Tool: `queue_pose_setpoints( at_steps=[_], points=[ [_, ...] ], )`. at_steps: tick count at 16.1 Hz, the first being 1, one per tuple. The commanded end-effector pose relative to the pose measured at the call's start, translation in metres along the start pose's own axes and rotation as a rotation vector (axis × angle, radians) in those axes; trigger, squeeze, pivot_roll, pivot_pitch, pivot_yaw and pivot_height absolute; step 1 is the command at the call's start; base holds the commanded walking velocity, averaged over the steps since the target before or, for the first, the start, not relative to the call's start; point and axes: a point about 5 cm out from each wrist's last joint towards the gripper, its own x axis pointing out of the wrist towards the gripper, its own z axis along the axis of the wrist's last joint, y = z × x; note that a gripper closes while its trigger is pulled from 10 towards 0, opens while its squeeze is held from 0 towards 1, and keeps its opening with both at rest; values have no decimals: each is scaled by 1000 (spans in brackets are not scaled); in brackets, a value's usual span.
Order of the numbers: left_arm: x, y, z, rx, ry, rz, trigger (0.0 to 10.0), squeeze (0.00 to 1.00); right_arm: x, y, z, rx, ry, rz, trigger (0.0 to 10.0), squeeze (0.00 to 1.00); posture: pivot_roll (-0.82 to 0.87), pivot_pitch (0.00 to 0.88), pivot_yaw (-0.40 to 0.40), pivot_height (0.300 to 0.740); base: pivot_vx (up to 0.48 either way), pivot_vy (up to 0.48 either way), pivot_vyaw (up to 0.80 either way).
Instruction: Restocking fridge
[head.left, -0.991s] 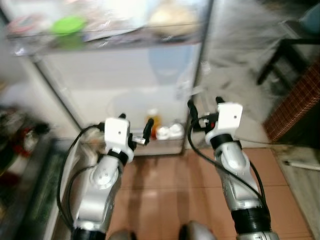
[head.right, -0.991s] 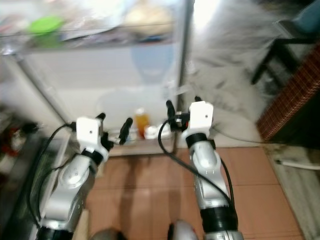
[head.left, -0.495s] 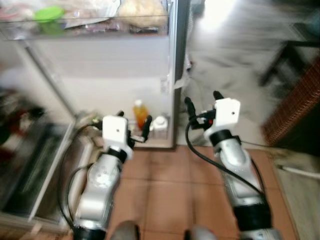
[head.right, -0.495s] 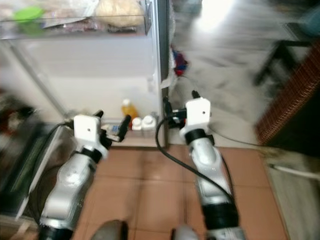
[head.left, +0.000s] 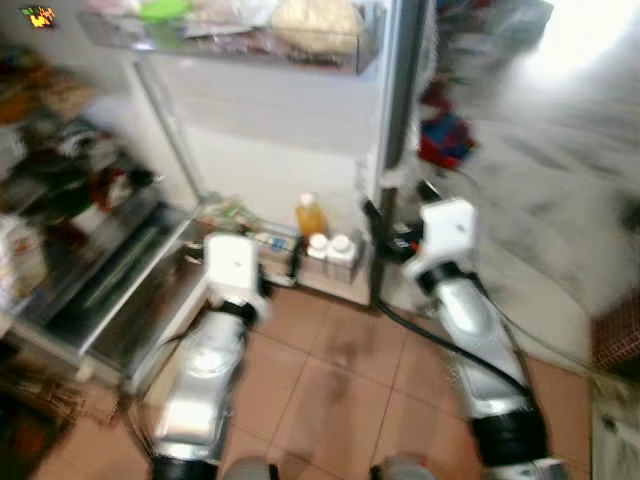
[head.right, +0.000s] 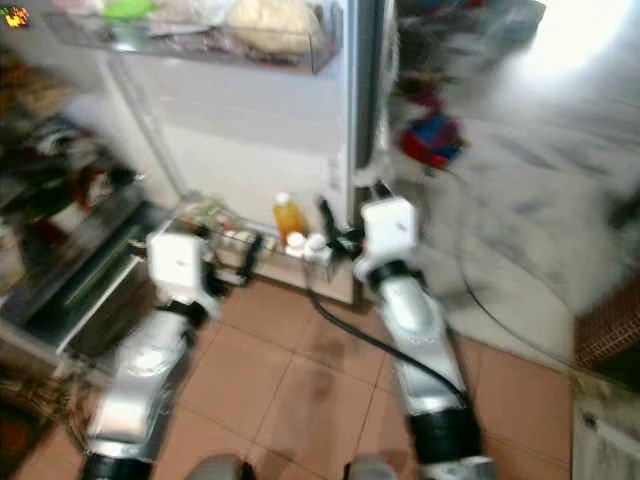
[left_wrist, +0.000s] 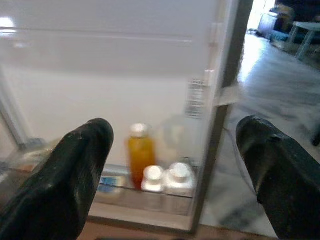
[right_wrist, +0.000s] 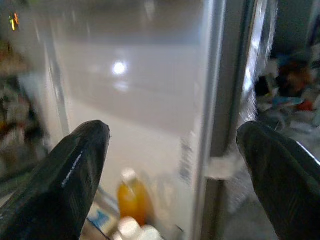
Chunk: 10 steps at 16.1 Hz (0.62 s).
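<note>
Orange juice bottle (head.left: 310, 216), upright on the open fridge door's bottom shelf (head.left: 300, 268), at 1 o'clock from the nearer left gripper (head.left: 275, 262); both it and the right gripper (head.left: 395, 215) have jaws apart, empty.

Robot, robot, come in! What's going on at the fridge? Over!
Left gripper and right gripper open, empty. Orange bottle upright in fridge door's bottom shelf. Path looks clear.
</note>
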Motion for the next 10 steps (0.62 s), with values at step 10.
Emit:
queue_pose_setpoints(
  at_steps=[10],
  points=[
    [-12, 31, 12, 64, -31, 158, 10000, 0, 14, 6, 17, 11, -65, 48, 10000, 0, 43, 106, 35, 740, 237, -304, 741]
  ],
)
